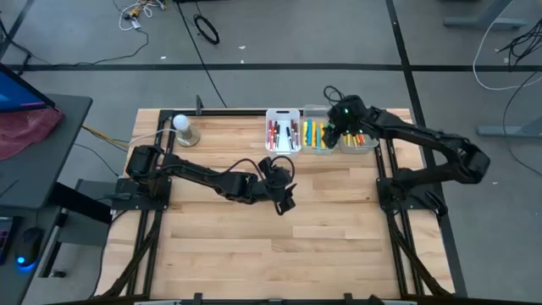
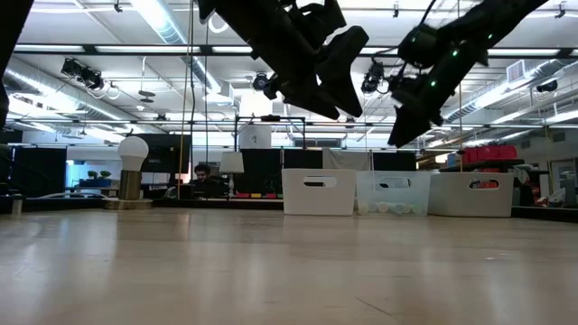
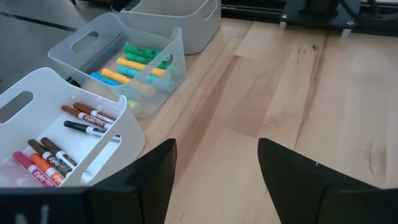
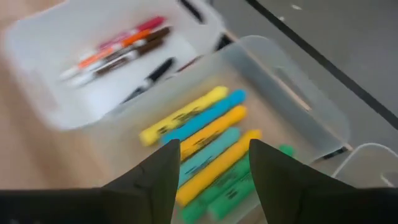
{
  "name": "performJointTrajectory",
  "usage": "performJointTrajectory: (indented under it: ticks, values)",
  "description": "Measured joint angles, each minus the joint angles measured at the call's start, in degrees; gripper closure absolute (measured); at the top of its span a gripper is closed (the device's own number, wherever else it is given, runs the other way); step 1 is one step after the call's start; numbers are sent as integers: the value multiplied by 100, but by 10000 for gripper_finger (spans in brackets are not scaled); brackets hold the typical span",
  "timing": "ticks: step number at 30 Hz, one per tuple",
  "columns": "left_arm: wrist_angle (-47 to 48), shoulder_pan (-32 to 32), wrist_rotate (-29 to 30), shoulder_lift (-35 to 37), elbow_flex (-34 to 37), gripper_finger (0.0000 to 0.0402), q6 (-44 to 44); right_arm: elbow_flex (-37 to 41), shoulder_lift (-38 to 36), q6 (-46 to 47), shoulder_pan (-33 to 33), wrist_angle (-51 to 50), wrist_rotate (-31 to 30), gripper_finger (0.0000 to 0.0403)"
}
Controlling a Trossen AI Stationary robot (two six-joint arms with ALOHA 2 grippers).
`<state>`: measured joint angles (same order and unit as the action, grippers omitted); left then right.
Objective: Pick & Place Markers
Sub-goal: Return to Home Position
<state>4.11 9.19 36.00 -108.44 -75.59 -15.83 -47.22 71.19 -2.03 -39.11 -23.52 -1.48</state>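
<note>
High view: the markers (image 1: 284,135) lie sorted in three bins (image 1: 283,111) along the far edge of the worktop (image 1: 254,254); the right hand (image 1: 334,134) hovers over the middle one, the left hand (image 1: 285,202) over the worktop's centre; low view: both hang well above the wood; wrist views: each hand is open, empty; homing seems underway, so next comes lifting clear and folding back

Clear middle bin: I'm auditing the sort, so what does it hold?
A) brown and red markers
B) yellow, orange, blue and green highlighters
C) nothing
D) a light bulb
B: the clear bin holds yellow, orange, blue and green highlighters lying side by side, as both wrist views show; the brown and red markers lie in the white bin beside it.
</note>
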Motion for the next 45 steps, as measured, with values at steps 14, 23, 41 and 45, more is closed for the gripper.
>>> performJointTrajectory:
  ticks: [14,23,41,45]
  values:
    - [995,220,166,1,-2,201,-152,1942,-2621,1047,2632,332,722,306]
    - [900,250,169,9,-2,281,-147,2931,-5174,1915,4070,757,854,368]
    - [349,47,-823,7,-7,397,-227,4645,-6536,1317,4634,3616,634,401]
    - [289,-51,-753,11,-7,398,-262,4631,-6549,1043,4635,3715,534,400]
